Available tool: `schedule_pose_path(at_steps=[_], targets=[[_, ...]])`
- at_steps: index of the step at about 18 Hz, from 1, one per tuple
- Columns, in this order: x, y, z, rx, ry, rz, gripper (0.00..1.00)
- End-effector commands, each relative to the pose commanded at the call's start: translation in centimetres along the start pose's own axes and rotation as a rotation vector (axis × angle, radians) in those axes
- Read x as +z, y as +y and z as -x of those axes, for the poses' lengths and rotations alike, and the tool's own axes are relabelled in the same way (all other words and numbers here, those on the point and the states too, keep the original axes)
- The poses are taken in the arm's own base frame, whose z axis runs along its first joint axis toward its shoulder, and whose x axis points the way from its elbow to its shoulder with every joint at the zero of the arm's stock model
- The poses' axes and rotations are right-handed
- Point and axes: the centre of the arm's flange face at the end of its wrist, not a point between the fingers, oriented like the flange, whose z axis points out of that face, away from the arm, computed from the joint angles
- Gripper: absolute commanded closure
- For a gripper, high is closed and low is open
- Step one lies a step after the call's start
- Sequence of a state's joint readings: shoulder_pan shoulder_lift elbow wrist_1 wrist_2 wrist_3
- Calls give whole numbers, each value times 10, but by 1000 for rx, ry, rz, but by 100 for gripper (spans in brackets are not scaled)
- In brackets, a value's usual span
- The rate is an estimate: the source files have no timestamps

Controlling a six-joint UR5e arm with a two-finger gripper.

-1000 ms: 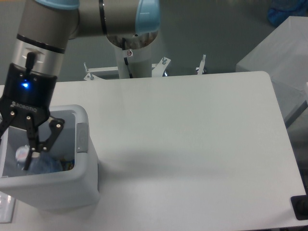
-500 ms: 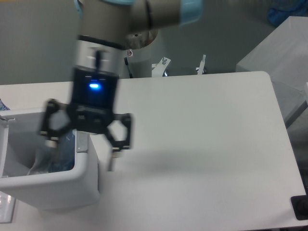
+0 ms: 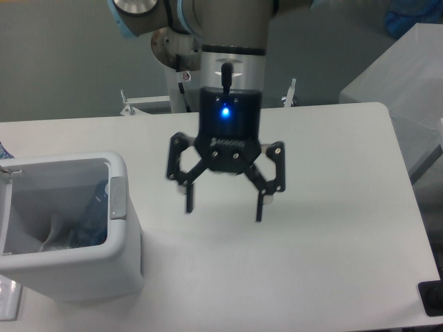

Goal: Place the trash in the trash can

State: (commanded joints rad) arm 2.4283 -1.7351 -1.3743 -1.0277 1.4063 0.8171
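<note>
The white trash can (image 3: 123,256) stands at the table's front left, its grey tab (image 3: 118,199) facing right. Inside it lies the trash: a crushed clear bottle (image 3: 88,220) leaning along the right wall and a crumpled clear wrapper (image 3: 54,238) low on the floor of the bin. My gripper (image 3: 223,207) hangs over the middle of the table, well to the right of the bin, fingers spread wide and open with nothing between them.
A grey cabinet (image 3: 398,83) stands past the table's right edge. Metal clamps (image 3: 289,93) sit at the far edge near the arm's base. A small black object (image 3: 432,299) rests at the front right corner.
My gripper moved away from over the trash can and swung right to the table's middle, opening wide. The bottle and wrapper stayed inside the bin.
</note>
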Motion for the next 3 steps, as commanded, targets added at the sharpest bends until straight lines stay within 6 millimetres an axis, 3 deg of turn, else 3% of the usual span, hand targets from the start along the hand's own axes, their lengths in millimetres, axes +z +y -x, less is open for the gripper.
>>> schedule_pose_path(at_steps=[3], targets=[[3, 11, -3, 44, -9, 40, 0]])
